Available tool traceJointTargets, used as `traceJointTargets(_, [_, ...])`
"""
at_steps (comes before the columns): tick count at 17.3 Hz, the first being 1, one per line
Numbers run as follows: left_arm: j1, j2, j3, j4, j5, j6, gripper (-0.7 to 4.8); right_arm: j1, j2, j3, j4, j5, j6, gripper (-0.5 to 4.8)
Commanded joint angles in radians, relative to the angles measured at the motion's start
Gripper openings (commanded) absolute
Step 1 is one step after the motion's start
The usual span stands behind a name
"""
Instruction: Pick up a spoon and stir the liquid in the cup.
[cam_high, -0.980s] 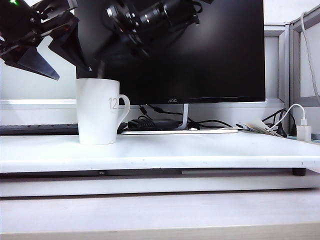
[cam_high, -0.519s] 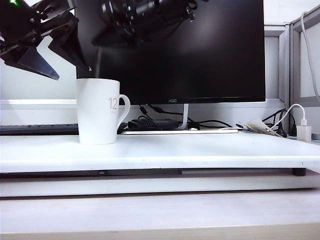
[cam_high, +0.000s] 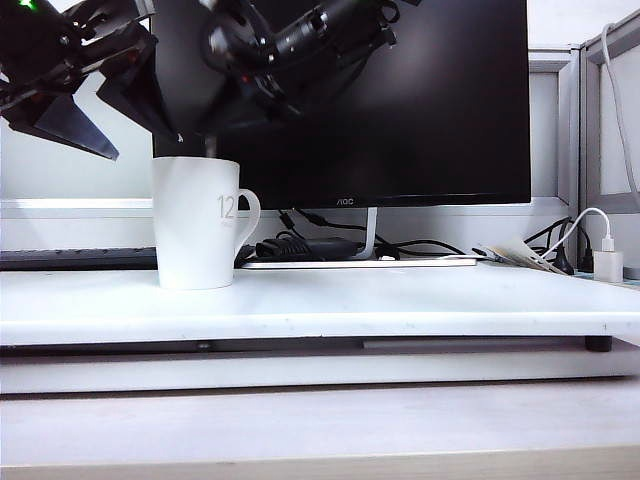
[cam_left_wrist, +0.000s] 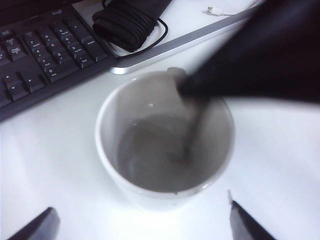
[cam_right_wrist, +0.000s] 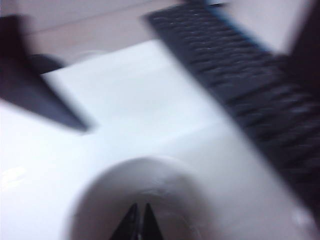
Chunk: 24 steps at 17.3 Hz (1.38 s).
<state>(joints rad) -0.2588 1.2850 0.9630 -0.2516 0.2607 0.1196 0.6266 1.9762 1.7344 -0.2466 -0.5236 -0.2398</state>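
Note:
The white cup with a grey "12" stands at the left of the white desk. From above, its rim rings grey liquid. A thin grey spoon dips into the liquid; only a sliver of its handle shows over the rim. My right gripper hangs over the cup mouth, shut on the spoon, its fingertips pressed together. My left gripper hovers just left of the cup and above it, open, with its tips wide apart.
A black monitor stands right behind the cup on a silver base. A black keyboard and a coiled black cable lie behind the cup. A white charger plug sits far right.
The right arm has swung about above the cup, and the spoon handle has shifted slightly right in the cup mouth. The left gripper and the cup have stayed still.

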Motion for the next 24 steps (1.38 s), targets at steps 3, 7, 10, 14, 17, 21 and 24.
traceJointTargets(3, [-0.001,-0.005,0.004,0.003,0.001,0.005,4.79,0.002,-0.005,0.005,0.241,-0.073,0.003,-0.02])
traceJointTargets(7, [-0.001,-0.005,0.004,0.005,-0.021,0.005,4.79,0.007,-0.005,0.005,0.143,-0.217,0.004,-0.02])
traceJointTargets(10, [-0.001,-0.005,0.004,0.005,-0.021,0.005,4.79,0.002,-0.005,0.005,-0.019,-0.209,0.003,-0.02])
traceJointTargets(14, [-0.001,-0.005,0.004,0.005,-0.021,0.005,4.79,0.000,-0.005,0.005,-0.027,0.051,-0.005,-0.02])
traceJointTargets(17, [-0.001,-0.005,0.004,0.004,-0.021,0.004,4.79,0.000,-0.005,0.005,0.115,0.052,-0.004,-0.02])
traceJointTargets(21, [-0.001,-0.005,0.004,0.003,-0.021,0.004,4.79,0.008,-0.006,0.005,0.190,-0.162,0.016,-0.02])
traceJointTargets(24, [-0.001,-0.005,0.004,0.005,-0.021,0.004,4.79,0.015,-0.007,0.005,-0.003,-0.148,0.025,-0.02])
